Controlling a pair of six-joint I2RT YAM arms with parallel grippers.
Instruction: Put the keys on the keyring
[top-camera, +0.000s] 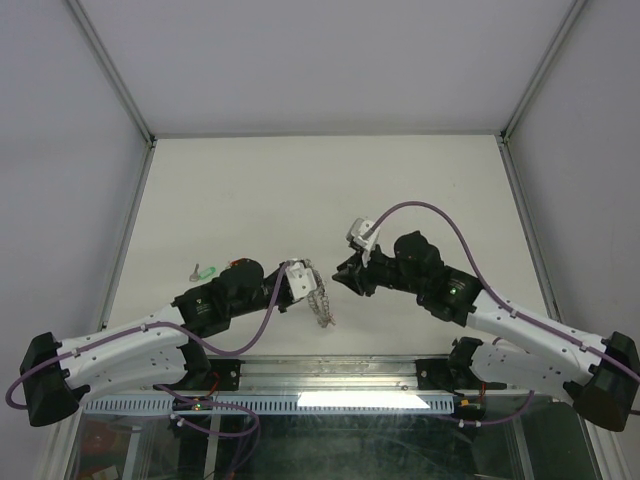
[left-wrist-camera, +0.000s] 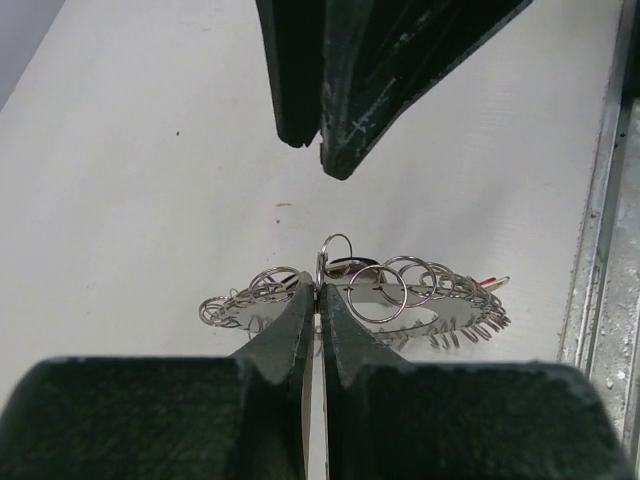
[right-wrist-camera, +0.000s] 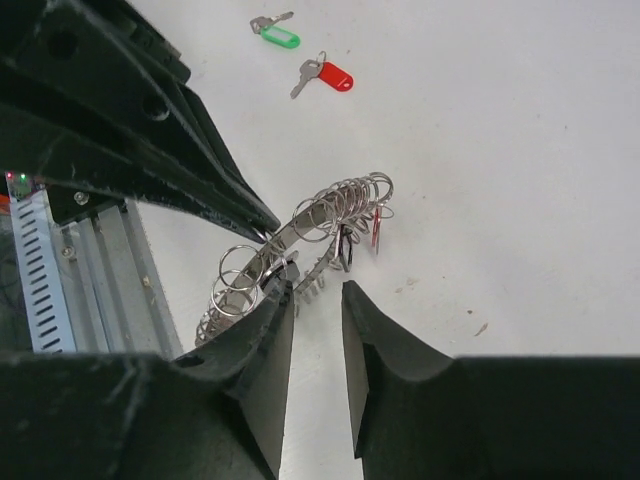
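Keyring clamped at its rim in the left jaws — right jaws narrowly parted just beside it; green-tagged key and red-tagged key lie well away.

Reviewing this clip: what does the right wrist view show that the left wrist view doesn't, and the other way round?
Right wrist only: two loose keys on the table, a green-tagged key and a red-tagged key. Left wrist only: the left gripper seen from behind, closed on the rim of the keyring. Both: the keyring with its small split rings, held by the left gripper, and the right gripper close by.
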